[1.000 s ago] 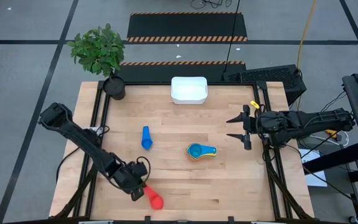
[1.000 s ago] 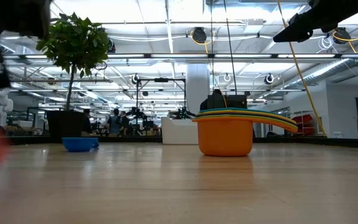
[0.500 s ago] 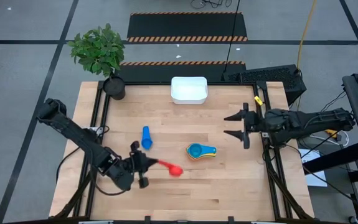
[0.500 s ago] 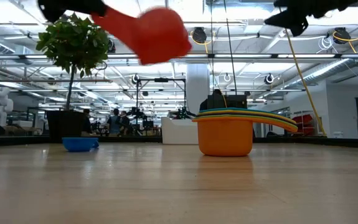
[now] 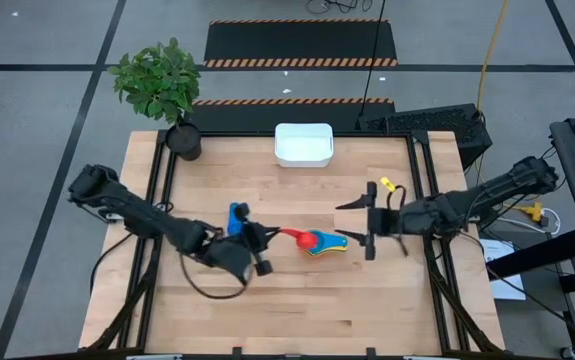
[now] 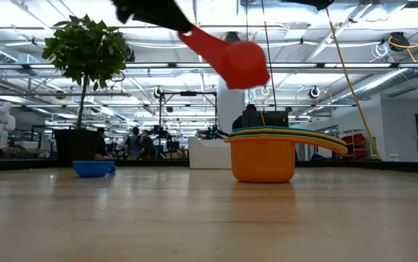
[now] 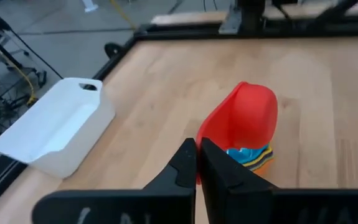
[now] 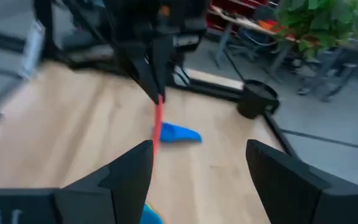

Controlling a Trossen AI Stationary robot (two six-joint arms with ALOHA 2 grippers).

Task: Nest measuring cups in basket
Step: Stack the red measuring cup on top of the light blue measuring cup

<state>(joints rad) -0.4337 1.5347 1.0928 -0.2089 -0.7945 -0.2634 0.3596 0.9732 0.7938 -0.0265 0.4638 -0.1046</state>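
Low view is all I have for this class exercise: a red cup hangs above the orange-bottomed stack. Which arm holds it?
Observer: The left gripper, shut on the handle of the red cup.
Operator: Is the cup lined up over the stack?
Observer: Yes. From above, its bowl lies over the bowl end of the stack.
Operator: Where is the right gripper?
Observer: The right gripper is open and empty, beside the stack on the side away from the left arm.
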